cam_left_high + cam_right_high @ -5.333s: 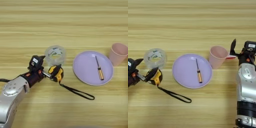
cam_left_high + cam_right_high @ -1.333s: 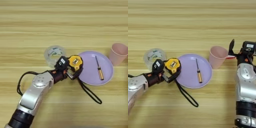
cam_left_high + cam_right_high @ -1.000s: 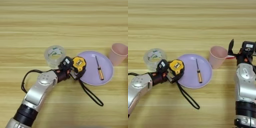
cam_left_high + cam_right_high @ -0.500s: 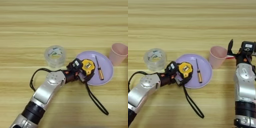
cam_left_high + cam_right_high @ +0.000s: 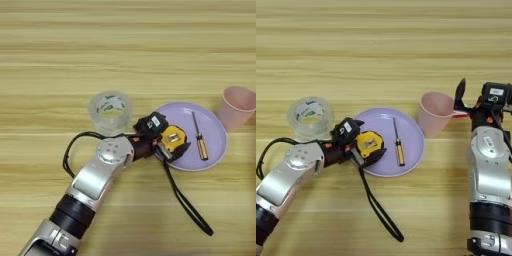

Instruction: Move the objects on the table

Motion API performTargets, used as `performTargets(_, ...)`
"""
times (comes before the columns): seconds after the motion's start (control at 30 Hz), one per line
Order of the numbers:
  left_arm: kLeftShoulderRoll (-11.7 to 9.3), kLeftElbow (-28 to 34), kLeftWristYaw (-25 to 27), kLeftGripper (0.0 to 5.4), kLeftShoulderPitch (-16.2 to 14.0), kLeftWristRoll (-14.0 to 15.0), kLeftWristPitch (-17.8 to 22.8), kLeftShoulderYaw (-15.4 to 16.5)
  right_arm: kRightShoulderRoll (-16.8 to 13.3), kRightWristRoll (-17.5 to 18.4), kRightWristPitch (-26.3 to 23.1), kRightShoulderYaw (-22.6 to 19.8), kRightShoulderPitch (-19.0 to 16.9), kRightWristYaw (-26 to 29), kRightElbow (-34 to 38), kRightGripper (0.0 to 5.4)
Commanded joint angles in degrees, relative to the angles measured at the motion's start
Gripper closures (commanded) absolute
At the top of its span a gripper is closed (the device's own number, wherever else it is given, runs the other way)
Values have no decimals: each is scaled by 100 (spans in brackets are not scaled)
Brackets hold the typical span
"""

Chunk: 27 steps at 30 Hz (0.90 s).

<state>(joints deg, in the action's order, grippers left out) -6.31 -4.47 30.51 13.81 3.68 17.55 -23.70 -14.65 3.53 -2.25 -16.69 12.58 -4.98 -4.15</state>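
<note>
Over the left rim of the purple plate, the tape measure sat loose between the left gripper's two black fingers, its yellow-and-black case hard and rounded. Its black strap trailed off the plate and lay in a long limp loop on the table. Judged as partly done: the measure had reached the plate and had just been let go. The tape roll, wide, clear and glassy, stood untouched just left of the plate, near the left forearm. A slim screwdriver with an amber handle lay on the smooth, shallow plate. The pink cup stood upright, right of the plate. The right gripper idled beside the cup, fingers spread, holding nothing. The table was pale wood with lengthwise grain.
</note>
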Motion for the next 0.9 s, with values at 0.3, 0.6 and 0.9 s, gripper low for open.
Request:
performTargets(0.3,206,12,-103,2,124,175,-172,440,17,47,-62,-98,29,-46,85,0)
performTargets(0.6,423,-38,-278,2,250,425,-602,993,27,174,76,-117,-69,134,266,0)
performTargets(0.9,571,-232,-795,2,538,606,-1339,1813,27,219,167,-91,-175,315,366,0)
